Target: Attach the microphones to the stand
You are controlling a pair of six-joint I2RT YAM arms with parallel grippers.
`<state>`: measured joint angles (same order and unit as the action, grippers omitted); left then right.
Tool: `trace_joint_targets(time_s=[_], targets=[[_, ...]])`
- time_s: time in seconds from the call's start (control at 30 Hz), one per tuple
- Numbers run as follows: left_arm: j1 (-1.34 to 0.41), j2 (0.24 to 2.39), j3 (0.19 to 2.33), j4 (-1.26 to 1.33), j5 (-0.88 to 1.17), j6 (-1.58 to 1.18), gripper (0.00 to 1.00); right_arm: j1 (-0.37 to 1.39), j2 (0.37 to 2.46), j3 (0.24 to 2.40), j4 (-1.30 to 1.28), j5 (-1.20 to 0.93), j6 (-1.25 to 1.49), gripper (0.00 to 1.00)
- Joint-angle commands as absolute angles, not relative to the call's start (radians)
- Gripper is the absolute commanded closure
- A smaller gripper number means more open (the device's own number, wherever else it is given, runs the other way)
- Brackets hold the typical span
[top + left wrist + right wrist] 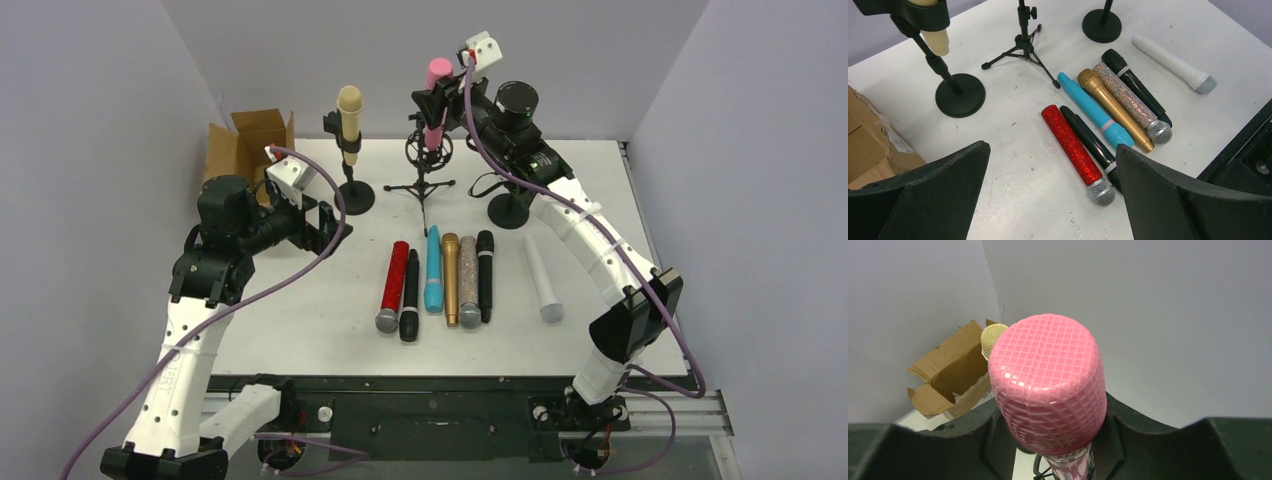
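While the right gripper (437, 105) clasps the pink microphone (438, 72) upright at the tripod stand (422, 186), the left gripper (328, 225) hangs wide open left of seven microphones (433, 270) lying on the table (320, 330).

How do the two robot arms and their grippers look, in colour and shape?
The left arm and right arm have white shells dotted with small holes, and black joints. A purple cable runs along each. Each wrist carries a white camera box. The left gripper and right gripper have broad, matte black fingers.
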<state>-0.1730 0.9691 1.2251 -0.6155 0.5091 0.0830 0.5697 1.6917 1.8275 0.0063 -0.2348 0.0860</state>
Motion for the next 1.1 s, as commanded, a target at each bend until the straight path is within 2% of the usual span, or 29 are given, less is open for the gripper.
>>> trace_joint_targets(time_s=[0.0,1.07], targets=[[-0.167,0.953,1.222,-0.608,0.506,0.099,0.04,0.565,1.690,1.871,0.070,-0.230,0.073,1.00],[-0.167,0.939,1.232,-0.598,0.499,0.100,0.04,0.569,1.707,1.652,0.225,-0.237,0.072,1.00]])
